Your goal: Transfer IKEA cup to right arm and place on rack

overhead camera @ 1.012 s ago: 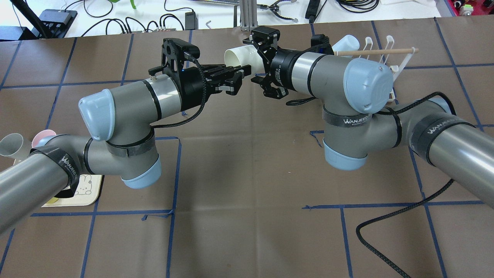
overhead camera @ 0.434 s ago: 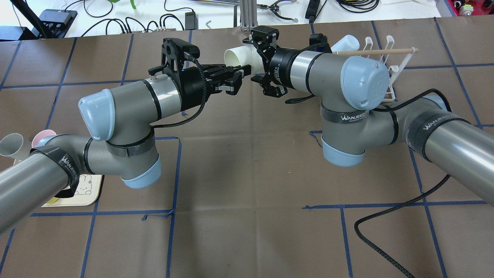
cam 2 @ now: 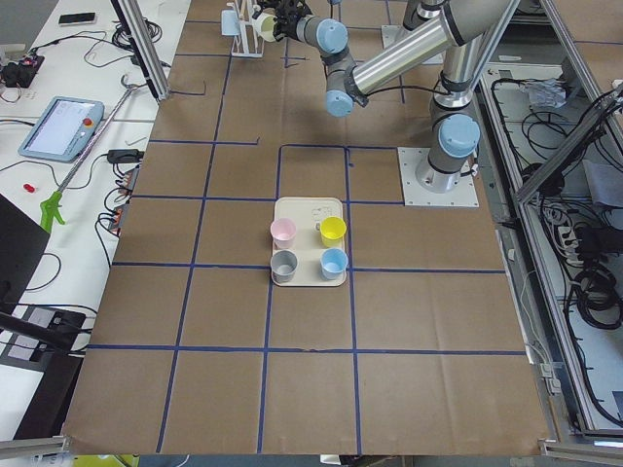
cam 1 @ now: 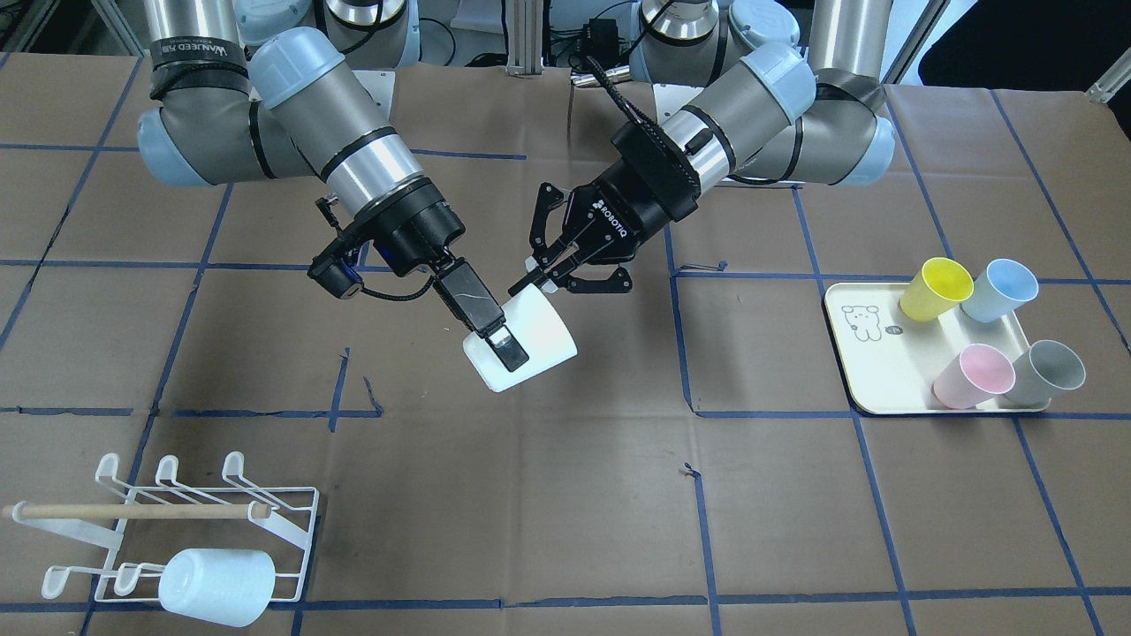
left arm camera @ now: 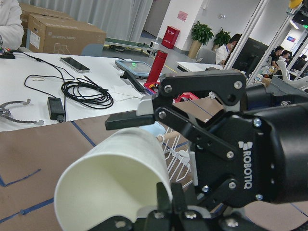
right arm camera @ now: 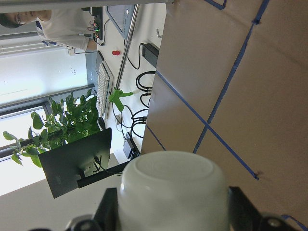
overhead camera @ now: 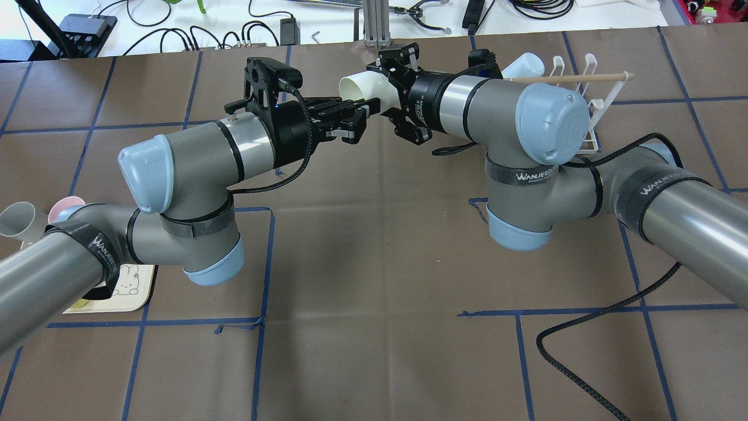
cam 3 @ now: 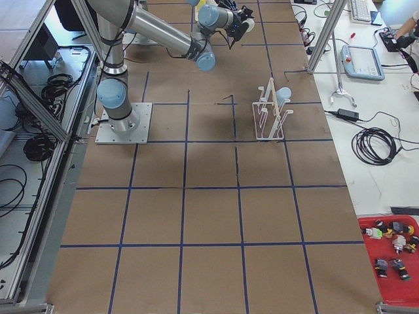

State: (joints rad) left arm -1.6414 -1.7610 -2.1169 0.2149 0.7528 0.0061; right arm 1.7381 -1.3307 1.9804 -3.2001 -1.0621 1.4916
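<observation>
A white cup (cam 1: 530, 331) hangs on its side above the table's middle. My right gripper (cam 1: 505, 352), with long straight fingers, is closing on the cup's body near its base. The cup's mouth (overhead camera: 357, 89) faces my left arm. My left gripper (cam 1: 543, 281), marked ROBOTIQ, is shut on the cup's rim. The left wrist view shows the cup (left arm camera: 115, 178) in that gripper. The right wrist view shows its base (right arm camera: 173, 183). The white wire rack with its wooden rod (cam 1: 132, 511) stands far to my right.
A pale blue cup (cam 1: 216, 576) lies on the rack's lower prongs. A cream tray (cam 1: 870, 371) on my left carries yellow (cam 1: 937, 287), blue (cam 1: 998, 290), pink (cam 1: 972, 375) and grey (cam 1: 1047, 373) cups. A black cable (overhead camera: 584, 333) trails across the table under my right arm.
My right wrist has turned and drawn in a little, and its gripper has begun to close on the white cup. The left arm and its shut gripper have not moved.
</observation>
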